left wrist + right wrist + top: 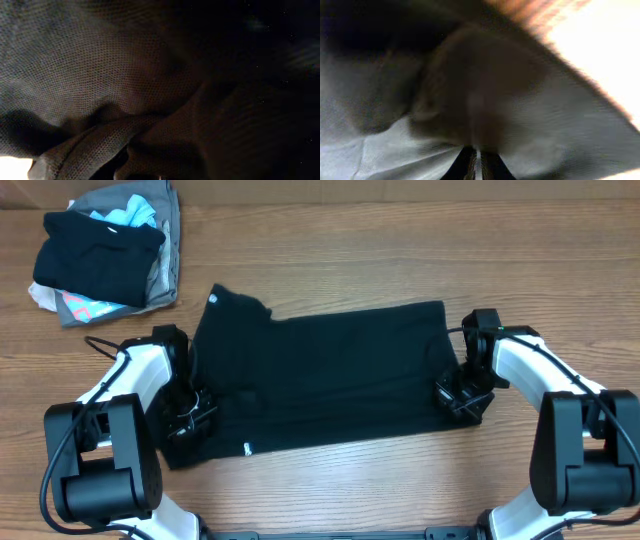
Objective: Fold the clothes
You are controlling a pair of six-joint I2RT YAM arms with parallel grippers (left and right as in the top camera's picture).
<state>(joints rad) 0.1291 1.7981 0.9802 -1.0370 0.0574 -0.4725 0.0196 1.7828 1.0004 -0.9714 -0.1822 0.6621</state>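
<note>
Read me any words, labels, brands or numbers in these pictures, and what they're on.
No text is readable.
On the black T-shirt, a white tag: too small to read.
At its near edge, a white mark: too small to read.
On the pile of clothes: no text shows.

Plain black T-shirt, fine mesh weave close up — the heap mixes black, grey, light blue, pink. The surface is brown wood grain.

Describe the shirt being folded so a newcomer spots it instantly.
On the wooden table, look at the middle. The black T-shirt lies spread flat there, on its own. The heap at the far left corner is bunched and mixed-coloured.
</note>
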